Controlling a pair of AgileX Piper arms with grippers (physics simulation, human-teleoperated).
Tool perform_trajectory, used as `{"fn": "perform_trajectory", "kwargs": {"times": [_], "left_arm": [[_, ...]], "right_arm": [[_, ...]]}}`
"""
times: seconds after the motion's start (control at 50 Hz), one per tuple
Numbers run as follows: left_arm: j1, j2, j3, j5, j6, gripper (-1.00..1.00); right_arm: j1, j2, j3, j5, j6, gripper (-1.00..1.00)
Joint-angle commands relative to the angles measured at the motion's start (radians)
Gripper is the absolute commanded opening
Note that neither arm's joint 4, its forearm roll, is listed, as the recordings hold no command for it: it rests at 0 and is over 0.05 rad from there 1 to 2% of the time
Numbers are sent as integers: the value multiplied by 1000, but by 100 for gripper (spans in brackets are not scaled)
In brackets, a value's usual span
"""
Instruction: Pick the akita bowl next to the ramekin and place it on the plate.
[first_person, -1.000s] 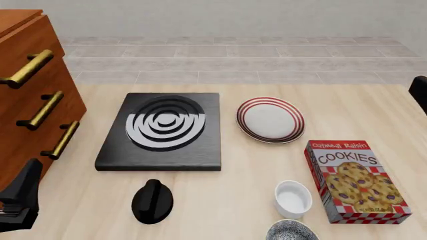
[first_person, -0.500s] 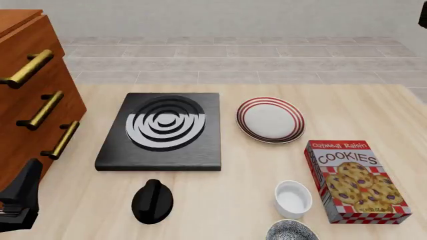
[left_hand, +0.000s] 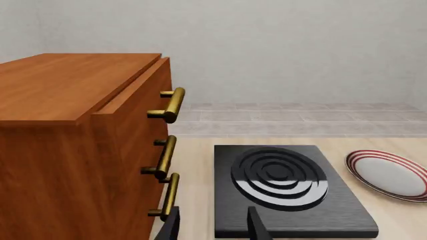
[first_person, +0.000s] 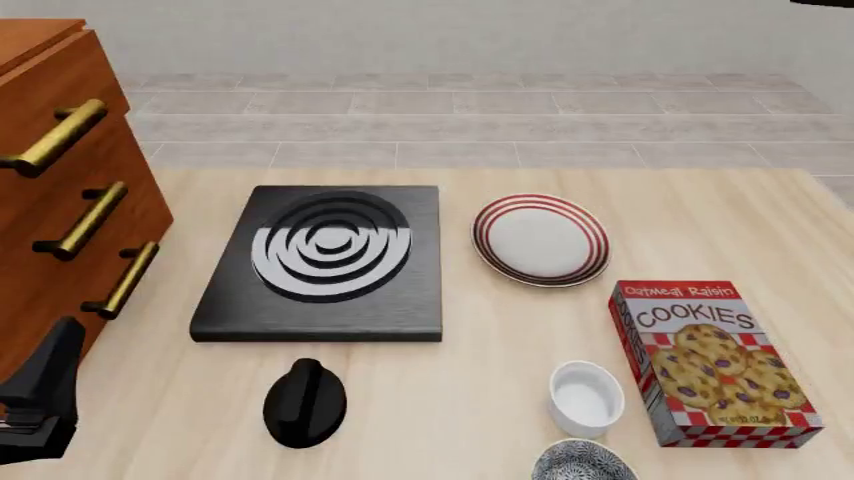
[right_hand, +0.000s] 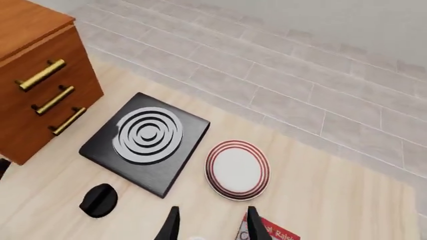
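Observation:
The speckled akita bowl (first_person: 583, 464) sits at the table's near edge, cut off by the front view's border. Just beyond it stands the white ramekin (first_person: 586, 397). The red-ringed plate (first_person: 541, 239) (right_hand: 237, 170) (left_hand: 389, 174) lies farther back, right of centre. My left gripper (left_hand: 215, 229) is open and holds nothing, low at the table's near left by the drawers. High over the table, my right gripper (right_hand: 210, 229) is open and holds nothing, looking down on the plate. In the front view only a dark sliver shows at the top right corner.
A black slab with white rings (first_person: 324, 262) lies left of the plate. A glossy black bowl-shaped object (first_person: 304, 402) sits in front of it. The cookies box (first_person: 711, 362) lies right of the ramekin. A wooden drawer cabinet (first_person: 60, 200) with brass handles fills the left side.
My right arm has risen from the right edge of the front view to the top right corner and almost out of sight. The left arm and the objects have not moved.

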Motion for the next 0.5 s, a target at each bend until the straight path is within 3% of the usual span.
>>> {"fn": "perform_trajectory", "kwargs": {"times": [0.02, 0.22, 0.4, 0.5], "left_arm": [[0, 0, 0, 0, 0, 100], [0, 0, 0, 0, 0, 100], [0, 0, 0, 0, 0, 100], [0, 0, 0, 0, 0, 100]], "right_arm": [[34, 37, -27, 104, 87, 100], [30, 51, -40, 139, 95, 100], [76, 19, 95, 104, 158, 100], [77, 6, 163, 84, 161, 100]]}}
